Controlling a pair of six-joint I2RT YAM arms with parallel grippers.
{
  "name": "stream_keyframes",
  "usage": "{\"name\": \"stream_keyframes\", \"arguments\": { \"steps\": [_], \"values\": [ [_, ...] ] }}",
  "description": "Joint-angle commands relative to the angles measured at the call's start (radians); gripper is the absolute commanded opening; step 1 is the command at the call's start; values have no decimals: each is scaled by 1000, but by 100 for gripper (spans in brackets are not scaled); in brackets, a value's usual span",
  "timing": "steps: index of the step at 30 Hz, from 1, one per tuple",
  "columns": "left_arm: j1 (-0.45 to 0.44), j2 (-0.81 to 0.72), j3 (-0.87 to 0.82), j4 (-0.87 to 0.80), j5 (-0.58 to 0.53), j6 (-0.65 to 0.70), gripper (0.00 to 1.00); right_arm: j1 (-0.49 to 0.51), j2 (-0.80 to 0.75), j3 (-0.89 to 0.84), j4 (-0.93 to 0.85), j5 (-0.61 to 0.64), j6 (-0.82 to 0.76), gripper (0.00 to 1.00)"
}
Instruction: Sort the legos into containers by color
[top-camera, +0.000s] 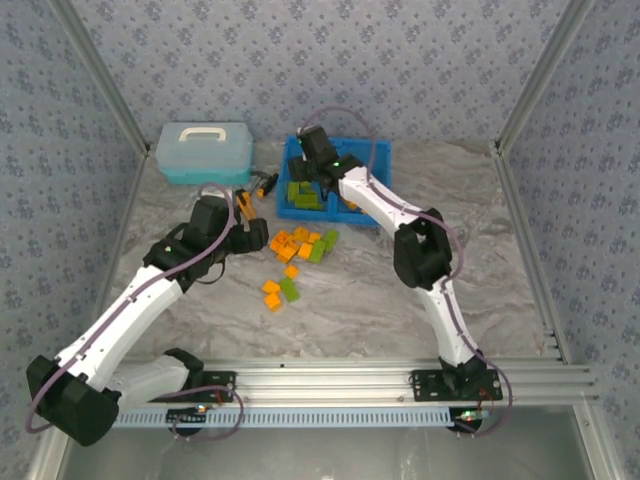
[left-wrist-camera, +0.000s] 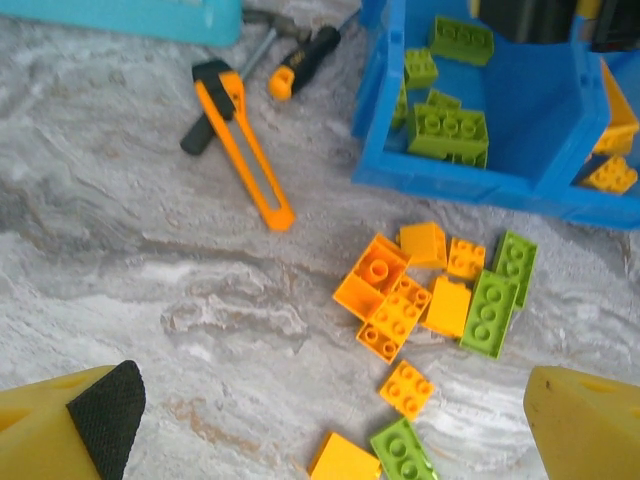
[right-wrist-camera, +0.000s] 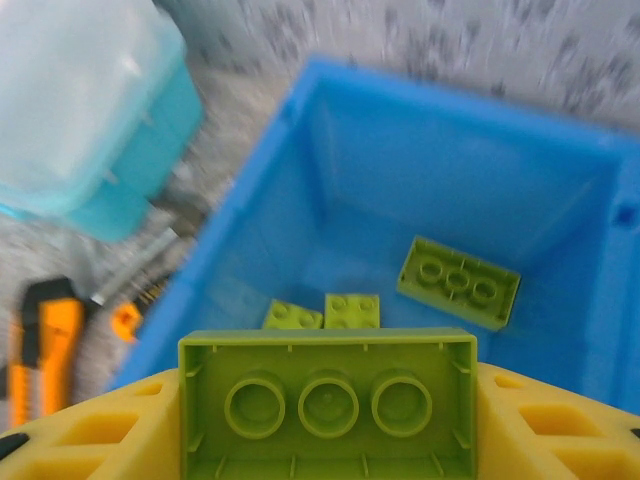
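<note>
Where the left gripper (top-camera: 244, 236) hung: high over the grey marbled tabletop (top-camera: 360, 310), its yellow fingers (left-wrist-camera: 585, 425) spread wide and holding nothing, just short of the loose pile.
Loose pile: small orange and olive-green studded plastic bricks (left-wrist-camera: 430, 290) lay mixed and touching on the tabletop, just in front of the bin; a few strays (top-camera: 281, 292) sat nearer the arms.
Tools: a slim orange-and-black utility knife (left-wrist-camera: 240, 140) and a black-handled screwdriver (left-wrist-camera: 305, 60) lay left of the bin, apart from the bricks.
Right gripper (right-wrist-camera: 327, 425): poised above the bright blue open-top plastic bin (right-wrist-camera: 450, 190), clamped on one olive-green brick (right-wrist-camera: 327, 405), hollow underside to the camera.
Bin: the left compartment (left-wrist-camera: 540, 100) held only green bricks; the right compartment (left-wrist-camera: 612, 170) held orange.
Far corner: a pale blue lidded case (top-camera: 205, 150) stood untouched.
Step in hand: apparently the drop of a green brick into the green side.
Next move: release over that compartment; the left gripper would need to descend and single out one brick from the crowded pile.
</note>
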Motion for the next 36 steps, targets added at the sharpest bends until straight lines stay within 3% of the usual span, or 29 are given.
{"name": "stream_keyframes", "arguments": {
  "steps": [1,5,13,15,22,25,29,36],
  "values": [
    [6,13,-28,-2,68,-7,99,0,45,134,-109,18,-32,64],
    [6,116,-39,12,113,22,99,7,51,244,-193,35,-41,77],
    [5,349,-11,165,147,115,98,1,-89,254,-288,-3,-43,82],
    [6,406,12,206,146,162,95,8,-177,168,-284,-36,-41,82],
    [6,639,152,231,169,266,82,36,-626,-466,-34,-62,10,85],
    [6,714,205,214,146,284,77,28,-774,-657,3,-63,68,85],
    [6,780,254,170,101,291,69,29,-911,-803,3,-9,82,85],
    [3,789,245,195,110,249,40,26,-1007,-899,-32,40,94,86]
  ]
}}
